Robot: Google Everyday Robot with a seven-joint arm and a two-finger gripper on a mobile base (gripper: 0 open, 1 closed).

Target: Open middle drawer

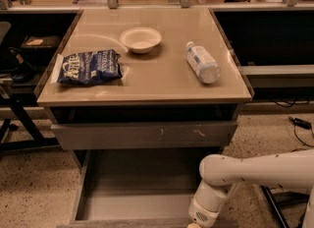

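Observation:
The middle drawer (137,206) is pulled far out toward the camera. Its empty grey inside shows below the scratched top front (147,134). The top edge of its own front (122,223) runs along the picture's bottom edge. My white arm (255,169) reaches in from the right, with the wrist bent down at the drawer's front right corner. My gripper (193,225) is at that front edge and is almost wholly cut off by the bottom of the picture. The lowest front is out of view.
On the tan cabinet top (162,82) lie a blue chip bag (88,67), a white bowl (140,39) and a water bottle (202,62) on its side. Dark shelving flanks the cabinet. A cable (299,123) lies on the speckled floor at the right.

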